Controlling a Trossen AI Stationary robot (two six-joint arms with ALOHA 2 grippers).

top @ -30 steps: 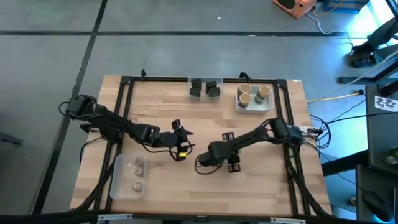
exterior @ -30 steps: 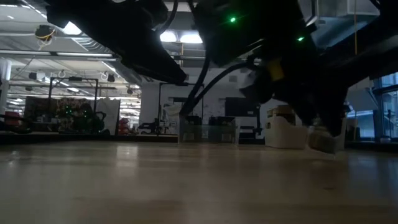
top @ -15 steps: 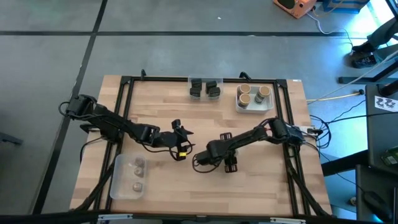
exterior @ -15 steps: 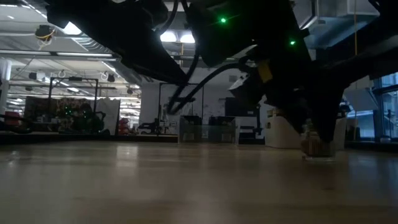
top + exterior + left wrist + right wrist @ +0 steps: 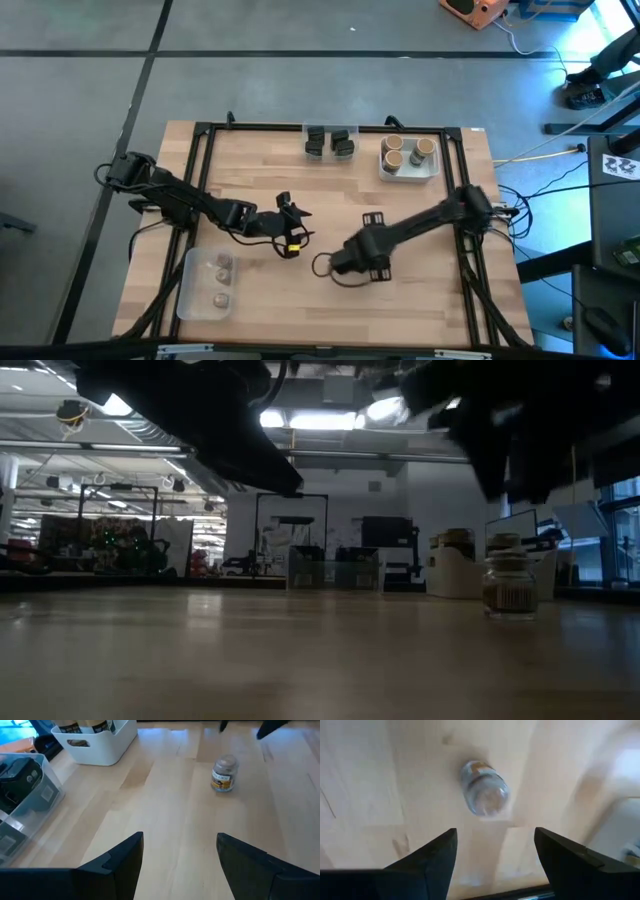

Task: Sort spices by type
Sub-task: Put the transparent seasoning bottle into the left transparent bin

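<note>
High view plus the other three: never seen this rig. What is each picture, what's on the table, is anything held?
Two dark robot arms work at a wooden table. The high view looks straight down. The low view looks level across the tabletop. Each wrist view looks out past that arm's own two fingers.

On the table are a white rectangular tray of round tan-topped jars, a clear plastic tray of dark boxy jars, and another clear tray with tiny jars.

Nothing is held. The left gripper is open and empty. The right gripper is open above a small greyish-lidded jar standing free.
</note>
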